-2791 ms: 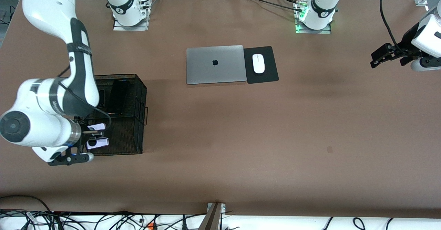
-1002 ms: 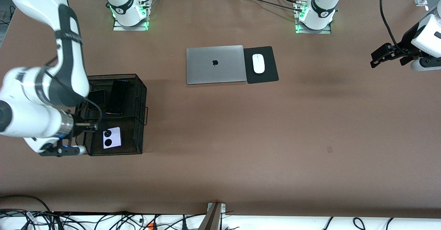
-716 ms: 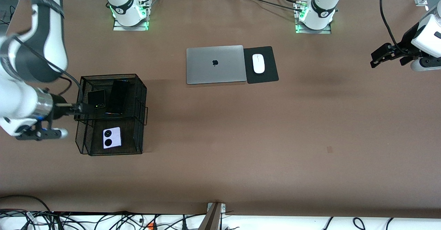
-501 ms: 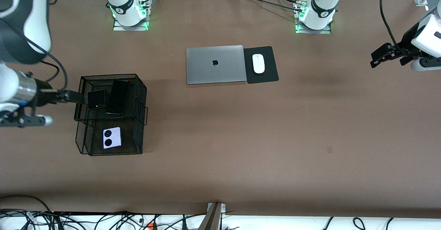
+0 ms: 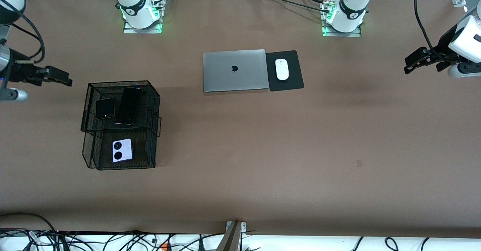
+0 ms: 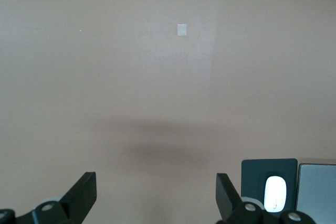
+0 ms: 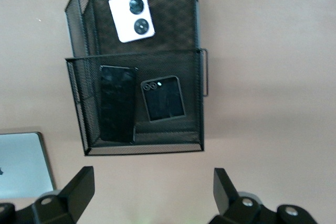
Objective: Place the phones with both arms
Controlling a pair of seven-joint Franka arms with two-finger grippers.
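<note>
The right gripper [image 5: 60, 77] hangs with fingers apart over bare table near the two-tier black mesh basket [image 5: 154, 108]; its upper tray holds the squarish black phone [image 5: 105, 108] and slim black slab [image 5: 129, 105], its lower one the lavender-white phone [image 5: 122, 150]; the left gripper [image 5: 413, 64], partly cut off, waits spread wide

The tabletop [image 5: 263, 149] is obstructed only by the mesh basket [image 5: 150, 104] toward the right arm's end and the laptop [image 5: 235, 70] and mouse [image 5: 282, 69] at centre.
</note>
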